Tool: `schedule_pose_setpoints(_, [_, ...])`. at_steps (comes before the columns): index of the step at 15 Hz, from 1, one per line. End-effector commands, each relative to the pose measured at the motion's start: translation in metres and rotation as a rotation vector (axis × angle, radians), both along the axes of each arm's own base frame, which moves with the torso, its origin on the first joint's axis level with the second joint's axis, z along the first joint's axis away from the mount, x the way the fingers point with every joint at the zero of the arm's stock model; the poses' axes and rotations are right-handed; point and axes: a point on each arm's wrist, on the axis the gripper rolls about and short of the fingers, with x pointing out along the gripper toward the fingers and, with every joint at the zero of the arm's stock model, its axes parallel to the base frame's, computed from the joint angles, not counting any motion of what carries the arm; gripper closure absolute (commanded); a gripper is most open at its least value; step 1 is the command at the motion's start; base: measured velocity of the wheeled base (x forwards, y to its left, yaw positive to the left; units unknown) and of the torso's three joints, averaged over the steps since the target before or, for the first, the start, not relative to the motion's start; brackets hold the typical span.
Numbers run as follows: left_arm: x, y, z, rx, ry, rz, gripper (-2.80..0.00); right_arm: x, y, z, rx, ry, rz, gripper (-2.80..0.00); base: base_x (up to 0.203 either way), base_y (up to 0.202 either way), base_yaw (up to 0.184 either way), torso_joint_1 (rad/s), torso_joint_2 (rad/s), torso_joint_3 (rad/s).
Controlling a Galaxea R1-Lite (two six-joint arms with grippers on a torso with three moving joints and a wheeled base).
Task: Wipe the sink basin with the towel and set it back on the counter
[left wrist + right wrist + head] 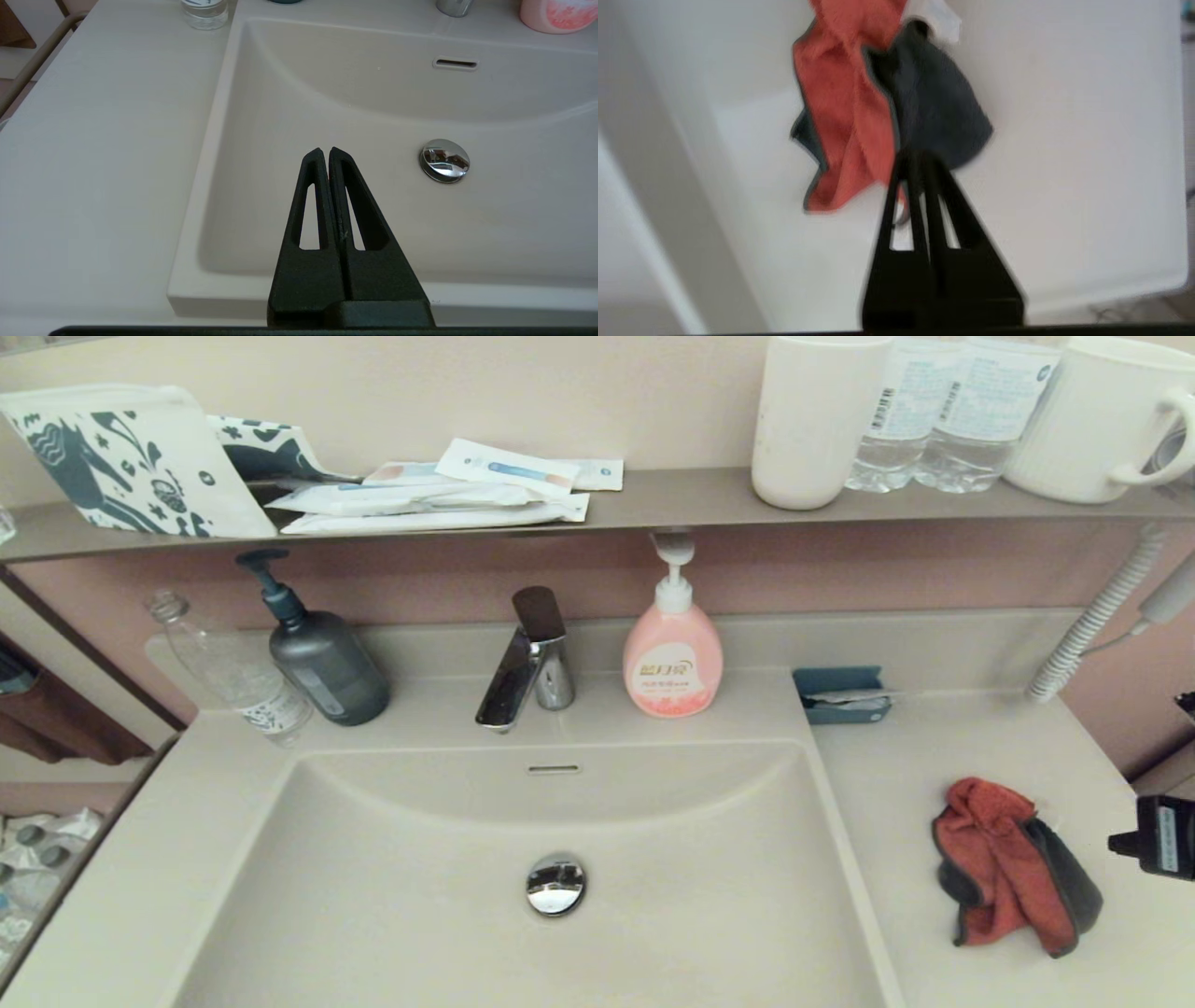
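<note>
Towel (1013, 866) is crumpled on the table (934, 747), right of the sink basin (448, 896), clear of the basin rim; red-orange side mostly up, dark grey reverse folded over along its right edge. Basin is bare apart from the chrome drain plug (555, 884) in the floor and the overflow slot (554, 769) in the back wall. Right end effector (917, 158) hangs near the front edge of the table, fingers pressed together and holding nothing; in the right wrist view its tips overlap the towel's near edge, but I can't tell whether they touch the cloth. In the head view only a black piece of the right arm (1162, 838) shows at the right edge, just right of the towel. Left end effector (325, 151) sits over the front left part of the basin, narrow, fingers together, empty; drain plug off to one side of it. Along the back of the table: clear plastic bottle (238, 672), dark grey pump bottle (322, 658), chrome faucet (527, 663), pink soap dispenser (672, 658), small blue tray (840, 693). The shelf (672, 495) above carries a patterned white pouch (121, 462), flat sachets (439, 495), a white cup (812, 420), two water bottles (943, 411), and a white mug (1097, 415).
</note>
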Motion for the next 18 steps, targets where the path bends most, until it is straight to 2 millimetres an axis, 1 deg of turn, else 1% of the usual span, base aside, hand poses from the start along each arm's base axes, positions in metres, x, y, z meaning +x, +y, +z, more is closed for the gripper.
schedule_pose_setpoints(1, [0.0, 0.0, 0.0, -0.001, 0.001, 0.001, 0.0, -0.021, 0.003, 0.015, -0.006, -0.07, 0.003, 0.0, 0.0, 0.0, 0.0, 0.0, 0.0, 0.0])
schedule_pose_setpoints(3, [0.0, 0.0, 0.0, -0.001, 0.001, 0.001, 0.0, -0.049, 0.008, 0.028, -0.004, -0.12, 0.017, 0.0, 0.0, 0.0, 0.0, 0.0, 0.0, 0.0])
schedule_pose_setpoints(5, [0.0, 0.0, 0.0, -0.001, 0.001, 0.001, 0.0, -0.084, 0.012, 0.038, -0.009, -0.174, 0.025, 0.0, 0.0, 0.0, 0.0, 0.0, 0.0, 0.0])
schedule_pose_setpoints(7, [0.0, 0.0, 0.0, -0.001, 0.001, 0.001, 0.0, -0.127, 0.017, 0.044, -0.041, -0.252, 0.028, 0.0, 0.0, 0.0, 0.0, 0.0, 0.0, 0.0])
schedule_pose_setpoints(9, [0.0, 0.0, 0.0, -0.001, 0.0, 0.001, 0.0, -0.168, 0.021, 0.043, -0.076, -0.316, 0.021, 0.0, 0.0, 0.0, 0.0, 0.0, 0.0, 0.0])
schedule_pose_setpoints(11, [0.0, 0.0, 0.0, -0.001, 0.001, 0.001, 0.0, -0.201, 0.025, 0.036, -0.099, -0.358, 0.023, 0.0, 0.0, 0.0, 0.0, 0.0, 0.0, 0.0])
schedule_pose_setpoints(13, [0.0, 0.0, 0.0, -0.001, 0.001, 0.001, 0.0, -0.224, 0.028, 0.027, -0.125, -0.371, 0.037, 0.0, 0.0, 0.0, 0.0, 0.0, 0.0, 0.0])
schedule_pose_setpoints(15, [0.0, 0.0, 0.0, -0.001, 0.001, 0.001, 0.0, -0.243, 0.027, 0.016, -0.124, -0.366, 0.086, 0.0, 0.0, 0.0, 0.0, 0.0, 0.0, 0.0])
schedule_pose_setpoints(16, [0.0, 0.0, 0.0, -0.001, 0.001, 0.001, 0.0, -0.251, 0.025, 0.012, -0.123, -0.372, 0.117, 0.0, 0.0, 0.0, 0.0, 0.0, 0.0, 0.0])
schedule_pose_setpoints(18, [0.0, 0.0, 0.0, -0.001, 0.001, 0.002, 0.0, -0.264, 0.021, 0.004, -0.14, -0.39, 0.113, 0.0, 0.0, 0.0, 0.0, 0.0, 0.0, 0.0])
